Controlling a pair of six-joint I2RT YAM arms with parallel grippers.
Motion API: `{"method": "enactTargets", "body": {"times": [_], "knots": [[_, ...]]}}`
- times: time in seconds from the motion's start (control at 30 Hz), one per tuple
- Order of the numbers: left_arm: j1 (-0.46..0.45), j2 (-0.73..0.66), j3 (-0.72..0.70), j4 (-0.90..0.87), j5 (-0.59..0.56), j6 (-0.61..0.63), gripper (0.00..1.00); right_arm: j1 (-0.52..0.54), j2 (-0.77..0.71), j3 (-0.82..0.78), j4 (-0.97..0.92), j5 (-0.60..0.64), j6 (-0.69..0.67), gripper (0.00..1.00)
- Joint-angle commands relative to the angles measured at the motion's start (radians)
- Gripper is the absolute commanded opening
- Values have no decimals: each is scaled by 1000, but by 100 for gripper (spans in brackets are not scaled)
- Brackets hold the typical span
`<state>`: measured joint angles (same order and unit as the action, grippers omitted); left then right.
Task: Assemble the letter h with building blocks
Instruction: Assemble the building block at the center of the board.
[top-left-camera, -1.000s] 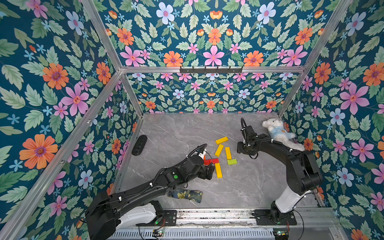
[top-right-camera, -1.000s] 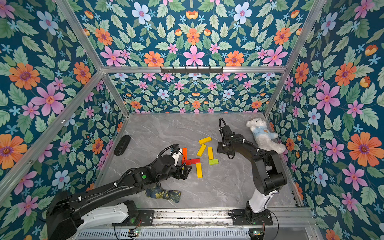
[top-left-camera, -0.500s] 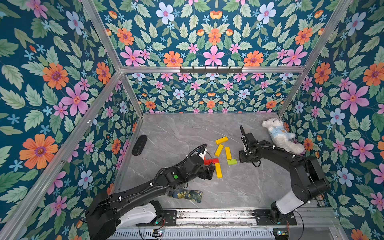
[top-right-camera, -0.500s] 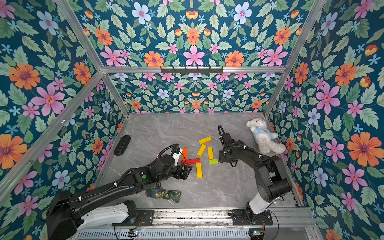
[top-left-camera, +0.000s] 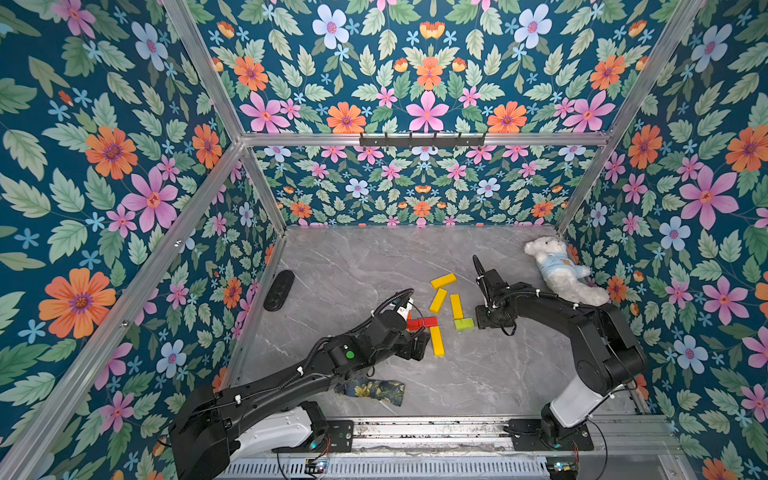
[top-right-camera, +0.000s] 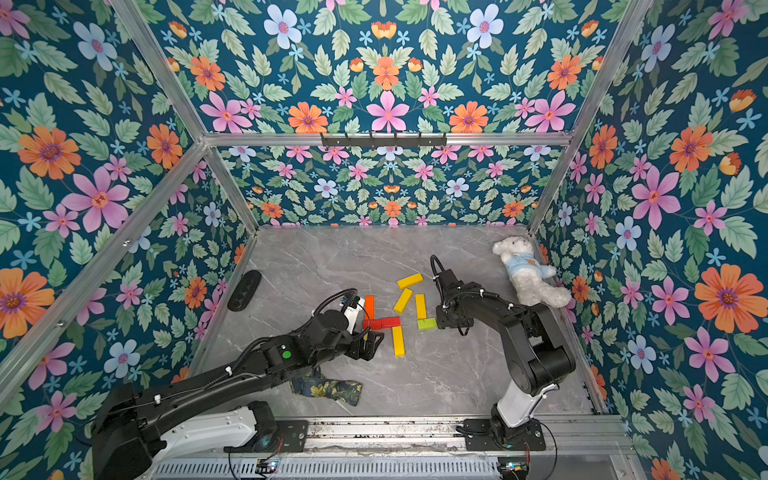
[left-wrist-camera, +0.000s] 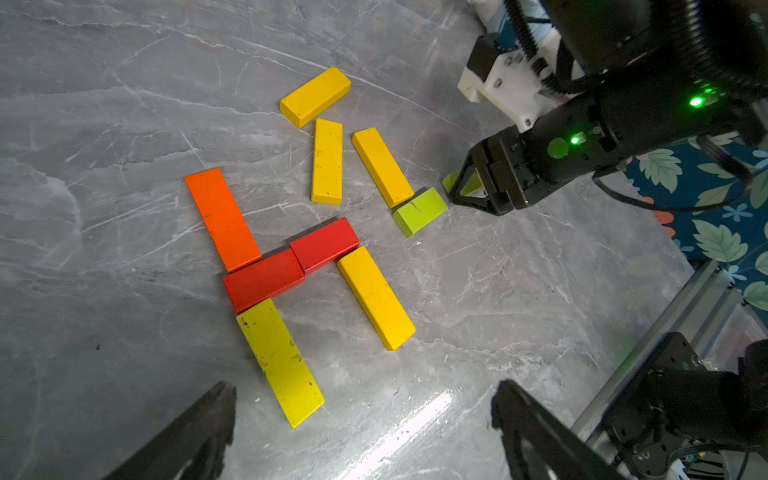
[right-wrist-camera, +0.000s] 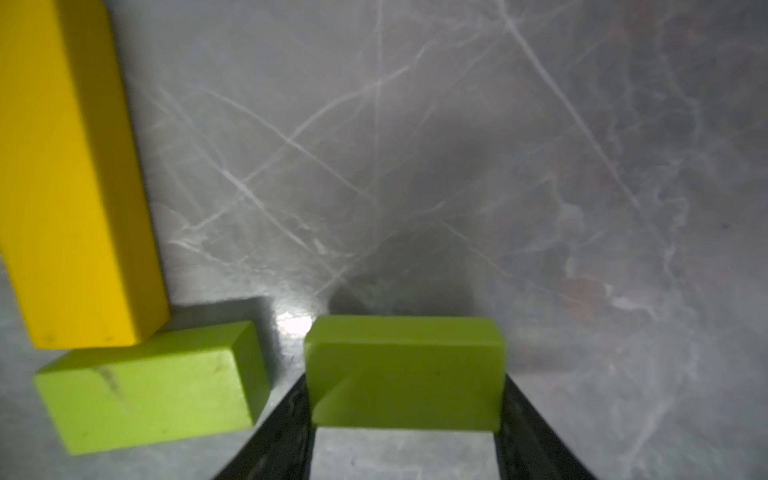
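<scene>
The right gripper (top-left-camera: 478, 322) has slid toward the front rail since a second ago; its fingers (right-wrist-camera: 536, 440), half closed, clamp a lime green block (right-wrist-camera: 405, 370) just beside a second lime block (left-wrist-camera: 419, 210) on the table (top-left-camera: 374, 257); the left gripper (left-wrist-camera: 361, 388) hangs wide open, empty, above the orange, red and yellow blocks (left-wrist-camera: 286, 274) laid together.

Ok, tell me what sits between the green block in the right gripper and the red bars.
The loose green block lies in that line, at a yellow bar's end; past it, nothing until the red bars.
</scene>
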<state>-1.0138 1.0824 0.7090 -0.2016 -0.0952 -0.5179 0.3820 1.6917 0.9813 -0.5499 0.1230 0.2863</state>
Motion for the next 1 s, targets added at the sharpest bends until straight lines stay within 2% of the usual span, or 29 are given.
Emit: {"method": "enactTargets", "body": {"times": [0.0,0.37,0.57,0.73,0.83,0.97], "knots": [[1,-4,-1,14,-14,13,99,0,7,8,-12,0,3,62],[2,-8,-1,5,-18,16,99,0,0,19,-25,8,13,76],[1,1,2,9,3,15,99,-1,-120,2,-15,2,40,77],[1,-4,6,4,-5,15,99,-86,-181,-44,32,-111,53,70],[1,-4,11,1,-5,16,99,-100,-161,-45,24,-120,28,62],[2,-4,17,-5,-6,18,99,-109,-107,-48,40,-143,30,59]]}}
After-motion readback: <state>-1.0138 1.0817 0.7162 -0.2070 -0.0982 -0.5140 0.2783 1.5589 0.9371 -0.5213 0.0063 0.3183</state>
